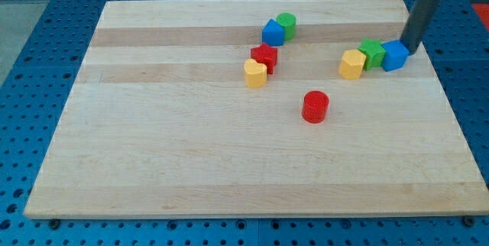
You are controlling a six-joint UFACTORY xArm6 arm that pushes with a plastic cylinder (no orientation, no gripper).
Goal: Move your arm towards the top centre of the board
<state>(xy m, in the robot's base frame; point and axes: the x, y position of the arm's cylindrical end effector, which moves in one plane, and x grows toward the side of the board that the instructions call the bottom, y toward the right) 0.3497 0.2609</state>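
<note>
Start at the view's left, where you see only bare pale planks of the wooden board [153,147], which lies on a blue perforated table [30,63] that frames it on all sides.

Moving rightward, near the board's middle, you meet the yellow block [255,72], with the red block [264,56] touching it just above and to the right. Above those sit the blue block [273,33] and the green cylinder [286,24], pressed together close to the top centre of the board. Below this cluster, set apart, the red cylinder [315,106] stands upright alone.

Further right, you find a row of three blocks touching one another: a second yellow block [352,64], then a green block [372,53], then a blue cube [394,55].

At the far right, your arm comes down from the view's top right corner as a dark rod, leaning slightly so its upper part sits further right. My tip [409,49] rests at the board's surface just beside the blue cube's right side, touching or nearly touching it; you cannot tell which. The rod has no jaws and holds nothing. It is well to the right of the top centre.
</note>
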